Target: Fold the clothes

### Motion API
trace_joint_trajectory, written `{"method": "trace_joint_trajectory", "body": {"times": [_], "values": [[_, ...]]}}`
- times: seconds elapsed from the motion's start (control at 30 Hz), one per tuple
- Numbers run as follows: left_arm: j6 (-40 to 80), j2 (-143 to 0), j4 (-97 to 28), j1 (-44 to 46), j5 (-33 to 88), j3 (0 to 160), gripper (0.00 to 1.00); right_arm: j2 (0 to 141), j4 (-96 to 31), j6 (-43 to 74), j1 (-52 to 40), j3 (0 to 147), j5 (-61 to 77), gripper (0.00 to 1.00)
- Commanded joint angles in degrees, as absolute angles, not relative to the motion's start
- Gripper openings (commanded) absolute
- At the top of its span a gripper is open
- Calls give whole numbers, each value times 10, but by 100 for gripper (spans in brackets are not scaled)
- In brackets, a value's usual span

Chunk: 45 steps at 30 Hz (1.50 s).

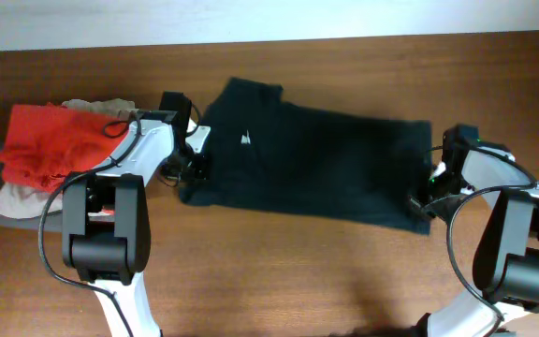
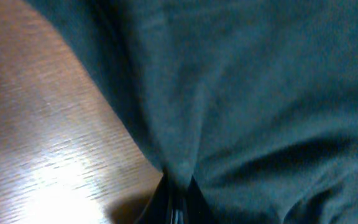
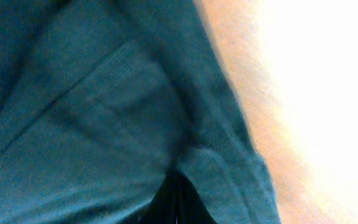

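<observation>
The black T-shirt (image 1: 316,164) lies across the middle of the wooden table, a small white logo (image 1: 246,139) near its left end. My left gripper (image 1: 191,168) is at the shirt's left edge, shut on a pinch of its fabric, as the left wrist view (image 2: 178,186) shows. My right gripper (image 1: 423,197) is at the shirt's right edge near the front corner, shut on the hem fabric, seen in the right wrist view (image 3: 182,190). In both wrist views the dark cloth fills most of the frame.
A pile of folded garments sits at the far left: a red one (image 1: 50,140) on top, beige (image 1: 96,108) and grey (image 1: 12,201) beneath. Bare wooden table (image 1: 279,271) lies in front of the shirt.
</observation>
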<state>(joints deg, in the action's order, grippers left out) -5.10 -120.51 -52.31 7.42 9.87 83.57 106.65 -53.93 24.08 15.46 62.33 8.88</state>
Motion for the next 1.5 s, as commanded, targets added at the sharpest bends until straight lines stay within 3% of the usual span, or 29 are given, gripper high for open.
{"method": "trace_joint_trajectory", "body": {"times": [0.0, 0.43, 0.63, 0.83, 0.97, 1.17, 1.37, 1.47], "values": [[-54, -1235, -559, 76, 87, 821, 0, 1066, -587, 305, 190, 601, -40, 4], [7, -1235, -726, 77, 119, 821, 1, 1026, -602, 305, 217, 601, -84, 4], [37, -1235, -724, 93, 147, 807, 0, 1026, -592, 303, 217, 609, -71, 4], [37, -1232, -697, 93, 83, 812, 2, 1026, -592, 252, 217, 649, -6, 4], [37, -1226, -718, 91, 54, 833, 11, 1026, -605, 222, 217, 695, 41, 5], [37, -1211, -732, 90, -26, 864, 36, 1026, -631, 212, 217, 752, 65, 15], [47, -1211, -756, 78, -67, 926, 32, 1026, -640, 176, 217, 775, 130, 19], [47, -1211, -767, 75, -65, 983, 32, 1025, -661, 169, 217, 796, 170, 26]]}}
